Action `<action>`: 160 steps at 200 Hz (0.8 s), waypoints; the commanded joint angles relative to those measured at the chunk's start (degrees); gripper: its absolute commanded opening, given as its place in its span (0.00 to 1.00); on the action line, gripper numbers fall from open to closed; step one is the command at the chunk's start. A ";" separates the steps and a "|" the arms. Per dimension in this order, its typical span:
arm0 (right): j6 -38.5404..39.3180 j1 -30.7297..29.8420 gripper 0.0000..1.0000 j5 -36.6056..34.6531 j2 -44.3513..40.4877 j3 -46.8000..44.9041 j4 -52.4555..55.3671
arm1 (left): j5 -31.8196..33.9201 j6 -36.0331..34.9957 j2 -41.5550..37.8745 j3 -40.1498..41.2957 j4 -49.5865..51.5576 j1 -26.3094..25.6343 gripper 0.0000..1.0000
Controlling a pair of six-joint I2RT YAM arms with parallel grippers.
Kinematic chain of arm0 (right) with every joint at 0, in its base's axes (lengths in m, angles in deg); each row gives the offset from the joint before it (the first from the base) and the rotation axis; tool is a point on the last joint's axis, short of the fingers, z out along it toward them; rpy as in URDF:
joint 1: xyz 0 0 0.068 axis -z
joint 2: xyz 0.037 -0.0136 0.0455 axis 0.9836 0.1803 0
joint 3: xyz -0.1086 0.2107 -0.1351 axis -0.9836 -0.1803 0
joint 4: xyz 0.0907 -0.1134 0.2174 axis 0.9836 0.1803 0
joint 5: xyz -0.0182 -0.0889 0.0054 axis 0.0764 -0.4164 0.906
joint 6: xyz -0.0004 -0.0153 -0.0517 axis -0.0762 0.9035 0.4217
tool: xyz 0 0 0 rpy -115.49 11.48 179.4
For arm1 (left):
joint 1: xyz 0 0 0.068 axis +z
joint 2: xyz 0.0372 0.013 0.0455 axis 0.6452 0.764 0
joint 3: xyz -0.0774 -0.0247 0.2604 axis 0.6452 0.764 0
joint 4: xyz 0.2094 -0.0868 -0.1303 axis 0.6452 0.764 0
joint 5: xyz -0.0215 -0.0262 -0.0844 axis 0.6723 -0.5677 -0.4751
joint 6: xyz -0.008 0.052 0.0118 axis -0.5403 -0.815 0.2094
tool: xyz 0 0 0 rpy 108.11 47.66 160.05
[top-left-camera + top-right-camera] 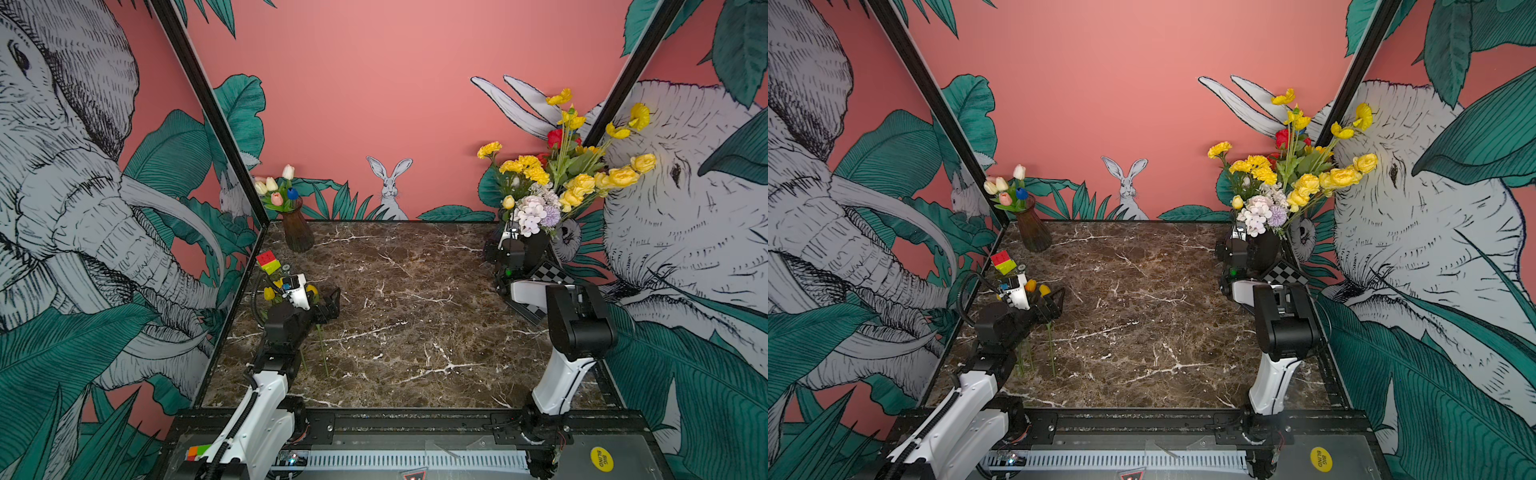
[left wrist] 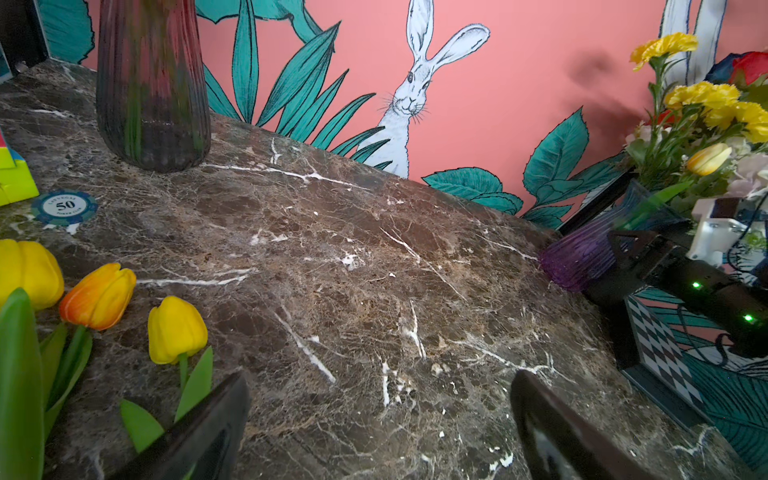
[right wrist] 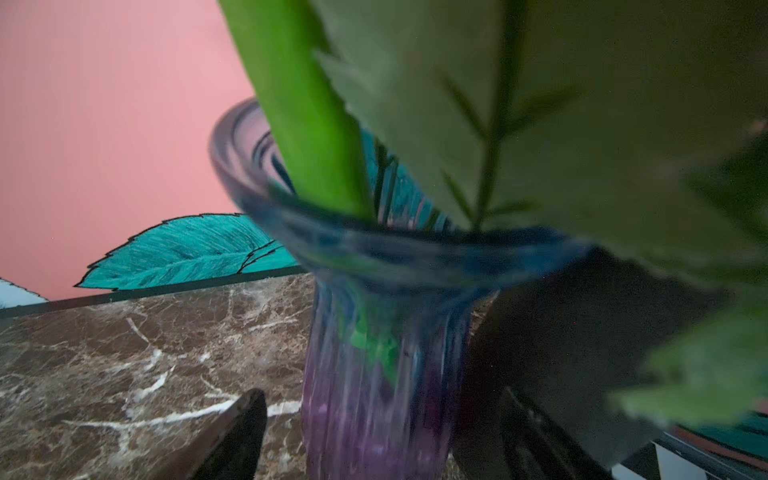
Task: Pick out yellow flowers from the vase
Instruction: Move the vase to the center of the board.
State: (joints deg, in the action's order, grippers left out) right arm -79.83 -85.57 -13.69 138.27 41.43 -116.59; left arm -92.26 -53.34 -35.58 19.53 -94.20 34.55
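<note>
The vase [image 1: 536,245] [image 1: 1264,249] is purple-blue ribbed glass at the back right of the marble table. It holds yellow flowers [image 1: 582,183] [image 1: 1308,183] [image 2: 706,99] mixed with red, white and lilac blooms. My right gripper [image 3: 382,415] is open with a finger on each side of the vase [image 3: 382,374] body, a gap showing at the one finger I see clearly. Leaves hide the stems above the rim. Yellow tulips [image 2: 176,328] [image 1: 269,293] [image 1: 1044,289] lie on the table at the left. My left gripper [image 2: 380,395] [image 1: 334,301] hangs open and empty beside them.
A brown vase [image 1: 297,232] [image 2: 151,83] of white, pink and blue tulips stands at the back left. A colour cube [image 1: 268,262] and a poker chip [image 2: 64,205] lie near the left wall. A checkered board [image 1: 548,274] [image 2: 660,353] leans by the right vase.
</note>
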 commanded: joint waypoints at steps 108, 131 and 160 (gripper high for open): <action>7.76 0.35 0.81 -2.53 10.83 12.03 -8.48 | 0.03 -0.84 2.63 2.73 -7.17 -0.72 0.99; 7.55 0.38 0.81 -3.22 12.00 14.51 -7.24 | 0.17 -0.95 2.87 2.83 -7.34 -0.70 0.99; 7.93 0.42 0.84 -3.82 13.70 17.43 -5.53 | 0.12 -1.11 2.99 2.83 -7.36 -0.80 0.99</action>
State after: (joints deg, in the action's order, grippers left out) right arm -72.90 -85.11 -16.86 150.49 55.94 -121.94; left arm -92.09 -53.80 -32.56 21.67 -99.69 34.09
